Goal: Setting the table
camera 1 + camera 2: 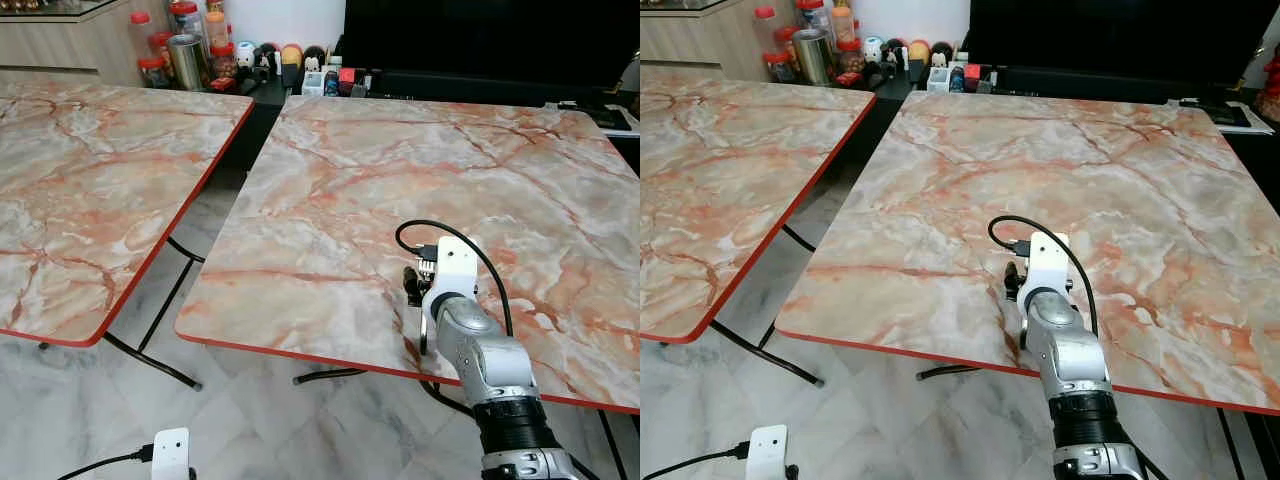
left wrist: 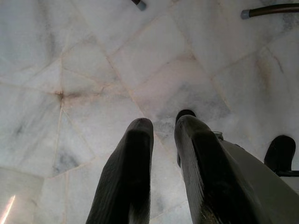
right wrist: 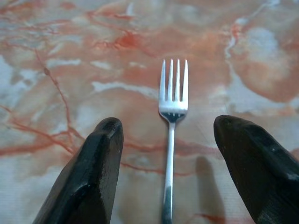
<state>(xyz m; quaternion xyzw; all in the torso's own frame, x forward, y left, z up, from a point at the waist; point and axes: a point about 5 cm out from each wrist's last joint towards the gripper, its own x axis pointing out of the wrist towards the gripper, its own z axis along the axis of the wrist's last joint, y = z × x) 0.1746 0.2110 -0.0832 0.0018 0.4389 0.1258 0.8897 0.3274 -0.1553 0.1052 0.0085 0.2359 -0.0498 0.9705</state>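
Left gripper (image 2: 161, 154) hangs low over the pale marble floor (image 2: 93, 70), to the left of the near table and below its edge, its two black fingers (image 2: 128, 172) close together with a thin gap between them and nothing held; its white wrist camera block (image 1: 171, 453) peeks up at the bottom of the head view, a black cable trailing off it. Left of the near table stands a second table (image 1: 90, 170) with the same pink-and-orange marble top and red rim, a strip of floor between the two. Beyond that gap, against the far wall, a low shelf carries jars with red lids (image 1: 185, 45) and a row of small figurines (image 1: 290, 55). The near table (image 1: 330, 180) itself spreads wide, with a dark screen (image 1: 480, 35) behind its far edge. Right gripper (image 3: 168, 154) is over the near table's front part, just inside the red rim — the silver right arm (image 1: 490, 370) reaches up from below, a black cable looping over the wrist. Its fingers (image 3: 88, 172) are spread wide apart, gripping nothing. A fork (image 3: 171, 140) lies flat on the near table between those fingers, touching neither — tines pointing away from the wrist, handle running back under the gripper.
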